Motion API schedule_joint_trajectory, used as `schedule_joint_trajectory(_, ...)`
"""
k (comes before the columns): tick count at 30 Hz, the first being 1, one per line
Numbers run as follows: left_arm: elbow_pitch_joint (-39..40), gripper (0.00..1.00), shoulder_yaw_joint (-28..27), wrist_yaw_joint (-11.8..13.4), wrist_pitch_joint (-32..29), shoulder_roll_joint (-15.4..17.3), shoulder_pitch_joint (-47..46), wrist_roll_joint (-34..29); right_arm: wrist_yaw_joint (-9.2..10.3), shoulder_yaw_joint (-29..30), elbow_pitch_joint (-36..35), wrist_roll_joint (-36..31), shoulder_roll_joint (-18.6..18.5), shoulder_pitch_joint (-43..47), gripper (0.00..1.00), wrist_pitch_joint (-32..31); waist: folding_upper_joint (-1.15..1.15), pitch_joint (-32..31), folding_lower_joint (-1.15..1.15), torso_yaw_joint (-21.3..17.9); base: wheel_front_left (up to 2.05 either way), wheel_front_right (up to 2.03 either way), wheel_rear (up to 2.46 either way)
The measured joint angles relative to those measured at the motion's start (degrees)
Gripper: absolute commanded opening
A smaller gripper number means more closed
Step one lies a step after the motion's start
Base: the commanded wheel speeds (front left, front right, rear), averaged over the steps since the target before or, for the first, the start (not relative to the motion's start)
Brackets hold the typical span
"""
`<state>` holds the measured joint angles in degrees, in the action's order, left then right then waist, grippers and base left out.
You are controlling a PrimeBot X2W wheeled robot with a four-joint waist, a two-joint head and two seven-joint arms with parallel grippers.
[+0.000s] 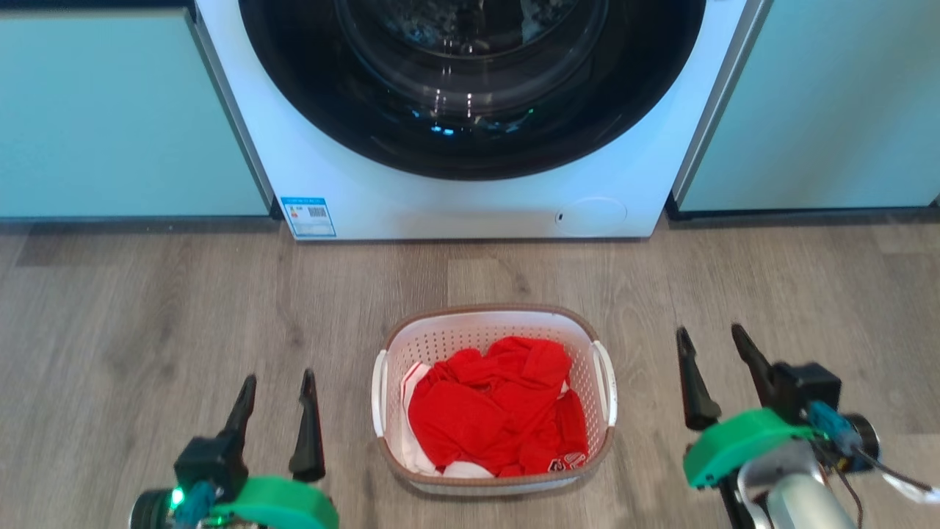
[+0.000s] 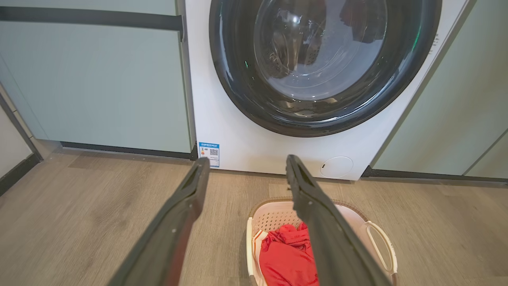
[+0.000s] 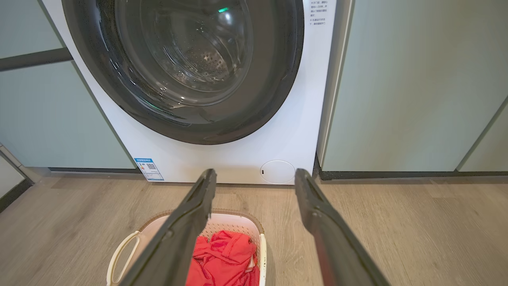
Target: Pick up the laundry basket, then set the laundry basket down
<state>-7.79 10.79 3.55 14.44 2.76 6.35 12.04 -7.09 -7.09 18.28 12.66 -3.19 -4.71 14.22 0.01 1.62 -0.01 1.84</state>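
The white perforated laundry basket (image 1: 493,330) with a brown rim stands on the wooden floor in front of the washing machine, holding red and white clothes (image 1: 496,408). Its two white side handles face left and right. My left gripper (image 1: 277,386) hovers open to the basket's left, apart from it. To the basket's right, my right gripper (image 1: 711,336) is open too and holds nothing. In the left wrist view the basket (image 2: 274,216) lies at lower right, behind the right finger. The right wrist view has the basket (image 3: 234,220) at lower left.
A white front-loading washing machine (image 1: 470,198) with a dark round door stands just behind the basket. Pale green cabinets (image 1: 125,117) flank it on both sides. Wooden floor (image 1: 147,308) spreads left and right of the basket.
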Motion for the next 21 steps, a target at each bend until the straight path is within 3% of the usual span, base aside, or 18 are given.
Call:
schedule_joint_trajectory(8,3.8,1.00,-0.7,0.4,0.0,0.1,3.5,0.0,0.00,3.4,-3.8,0.0,0.6,5.5,1.00,0.0,-0.01,-1.8,0.00,0.0,0.00,0.00,0.00)
schedule_joint_trajectory(21,4.1,1.00,-1.2,0.5,0.0,0.1,4.5,0.1,0.00,4.7,-5.3,0.0,0.7,6.2,1.00,0.0,-0.01,-2.9,0.00,0.2,0.00,0.00,0.00)
